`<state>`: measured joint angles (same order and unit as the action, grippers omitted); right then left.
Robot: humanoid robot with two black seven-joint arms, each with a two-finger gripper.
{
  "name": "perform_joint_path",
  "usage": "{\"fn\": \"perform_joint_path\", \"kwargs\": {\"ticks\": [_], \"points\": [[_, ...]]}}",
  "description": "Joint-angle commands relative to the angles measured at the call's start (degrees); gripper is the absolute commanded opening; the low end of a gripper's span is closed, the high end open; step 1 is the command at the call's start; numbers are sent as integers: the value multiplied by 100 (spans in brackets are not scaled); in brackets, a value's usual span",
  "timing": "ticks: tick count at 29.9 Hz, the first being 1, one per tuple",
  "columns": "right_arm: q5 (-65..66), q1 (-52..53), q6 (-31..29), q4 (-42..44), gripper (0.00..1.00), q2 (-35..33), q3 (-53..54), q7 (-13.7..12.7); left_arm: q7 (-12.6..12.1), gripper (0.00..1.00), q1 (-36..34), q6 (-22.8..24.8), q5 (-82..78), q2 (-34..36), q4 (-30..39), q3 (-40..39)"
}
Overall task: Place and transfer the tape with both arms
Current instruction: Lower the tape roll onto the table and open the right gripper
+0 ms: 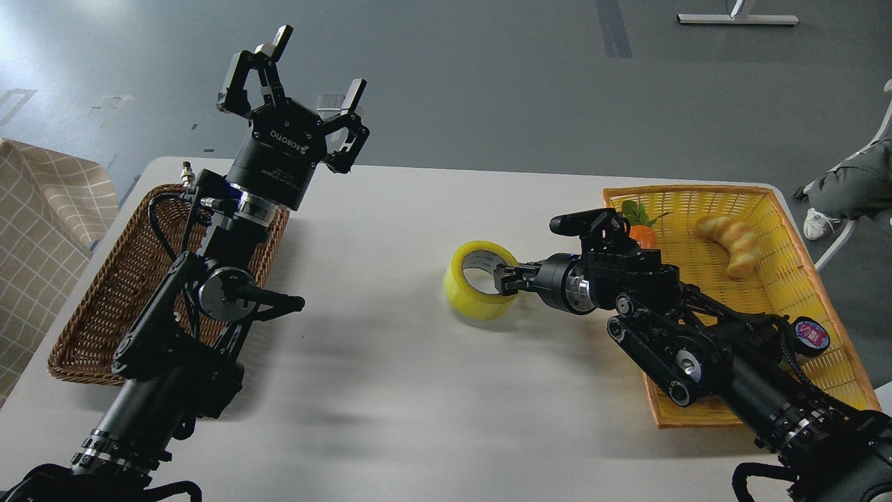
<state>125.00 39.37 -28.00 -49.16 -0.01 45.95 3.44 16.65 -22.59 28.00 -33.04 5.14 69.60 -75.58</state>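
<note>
Right now the tape [479, 280] is sitting on its edge on the white worktop [418, 390], near the middle and a little toward the right, just outside the left wall of the yellow basket [822, 328]. The right tool [507, 279] is reaching in slanted downward from the right and is closing on the roll's near wall, one finger appearing to pass inside the core and the other outside, so it is gripping the tape. The roll's lower edge seems to be touching the worktop, though that contact is hard to judge. The yellow basket is lying along the right side of the worktop with the right arm [704, 348] crossing over it; inside, a pale twisted bread [732, 244] is resting toward the far right, and an orange carrot-like item with green leaves [642, 224] is showing at the far left corner, partly hidden behind the arm. A small round disc with a pink face [810, 335] is sitting by the arm near the basket's right rim; whether it belongs to the arm cannot be told. On the left, the brown wicker basket [104, 307] is lying along the worktop's edge, its visible part holding nothing, much of it covered by the left arm [202, 300]. The left tool [306, 80] is pointing up above that basket, fingers spread wide apart and holding nothing.
</note>
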Motion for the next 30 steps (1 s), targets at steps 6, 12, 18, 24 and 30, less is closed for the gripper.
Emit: {"fn": "perform_joint_path", "kwargs": {"ticks": [6,12,18,24,30], "points": [[0,-8,40,30,32,1,19,7,4,98,9,0,-1,31,0,-1],[0,-8,382,30,48,1,28,7,4,98,18,0,-1,31,0,-1],[0,-8,1006,-49,80,1,203,-37,-4,98,18,0,-1,31,0,-1],[0,27,1508,-330,95,1,773,-72,-4,98,18,0,-1,31,0,-1],[-246,124,1508,-1154,95,1,1855,-72,-4,98,9,0,-1,39,0,8]]}}
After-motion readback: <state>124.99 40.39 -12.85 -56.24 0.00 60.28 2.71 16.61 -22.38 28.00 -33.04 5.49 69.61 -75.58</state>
